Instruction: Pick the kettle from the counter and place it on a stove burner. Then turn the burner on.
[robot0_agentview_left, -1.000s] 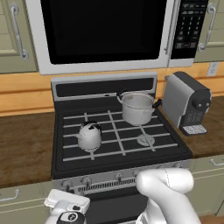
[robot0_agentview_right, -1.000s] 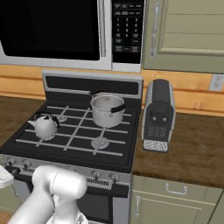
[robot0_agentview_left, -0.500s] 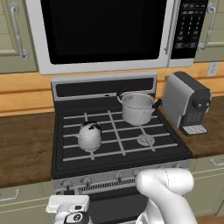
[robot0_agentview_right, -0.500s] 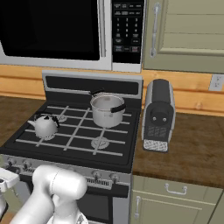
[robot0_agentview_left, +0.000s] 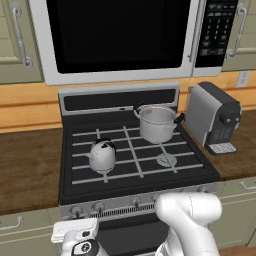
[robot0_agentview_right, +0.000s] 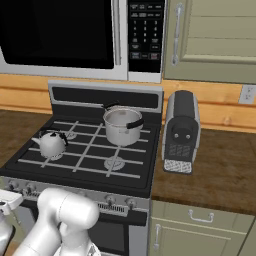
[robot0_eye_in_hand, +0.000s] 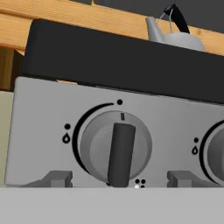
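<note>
The kettle (robot0_agentview_left: 102, 155) sits upright on the front-left stove burner (robot0_agentview_left: 103, 167) of the black gas stove (robot0_agentview_left: 135, 177), its short spout pointing toward the left desk. It is squat, dome-shaped and pale grey-white, with a black arched handle and black lid knob; its contents cannot be seen. On the rear-right burner stands a steel pot (robot0_agentview_left: 157, 122) with shiny cylindrical walls and dark side handles; its interior looks empty. The front-right burner (robot0_agentview_left: 166, 160) is a bare silvery disc crossed by pale grey grate bars.

The desk (robot0_agentview_left: 27, 167) on both sides of the stove is dark brown wood grain over pale beige cabinet fronts. A grey-and-black coffee machine (robot0_agentview_left: 215, 120) stands on the right-hand section, just beside the stove. Above hangs a microwave (robot0_agentview_left: 125, 35) with a dark door, against a light wooden backsplash.

The gripper (robot0_eye_in_hand: 118, 181) is low, in front of the stove's silver control panel. In the hand view, the fingers (robot0_eye_in_hand: 54, 178) stand spread on either side of a round grey control knob (robot0_eye_in_hand: 117, 146) whose dark bar handle is upright; they are not touching it.
</note>
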